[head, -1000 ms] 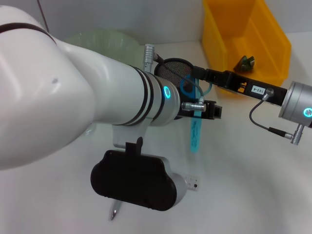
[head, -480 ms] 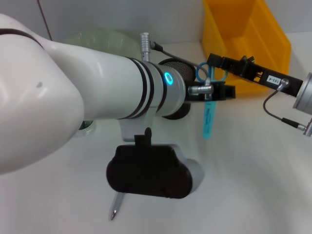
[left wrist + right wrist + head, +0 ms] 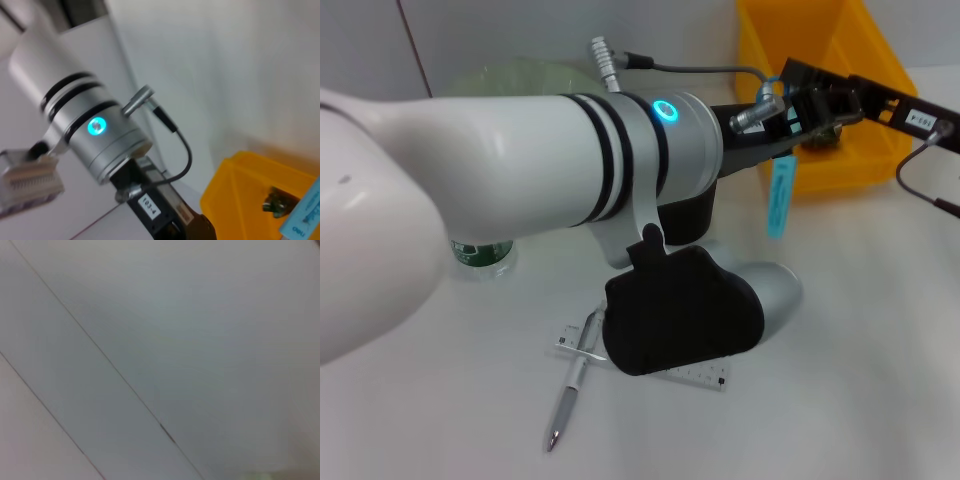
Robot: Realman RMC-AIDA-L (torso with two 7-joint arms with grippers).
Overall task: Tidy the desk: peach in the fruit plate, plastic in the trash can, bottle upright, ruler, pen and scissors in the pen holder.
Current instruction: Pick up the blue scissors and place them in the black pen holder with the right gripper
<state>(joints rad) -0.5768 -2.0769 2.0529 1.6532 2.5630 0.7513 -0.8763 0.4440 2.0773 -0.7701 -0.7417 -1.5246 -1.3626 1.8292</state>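
Bottle (image 3: 480,255) stood upright far left; pen (image 3: 570,392) and ruler (image 3: 695,375) lay on the desk (image 3: 840,380). Left gripper (image 3: 775,115) and right gripper (image 3: 810,100) met at the sheathed scissors (image 3: 780,200) (which claw was clenched, cannot tell) beside the yellow bin (image 3: 880,90).

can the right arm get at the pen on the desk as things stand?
Probably not yet. The right gripper is up by the yellow bin, busy with the scissors, and the left arm hangs across the desk above the pen.
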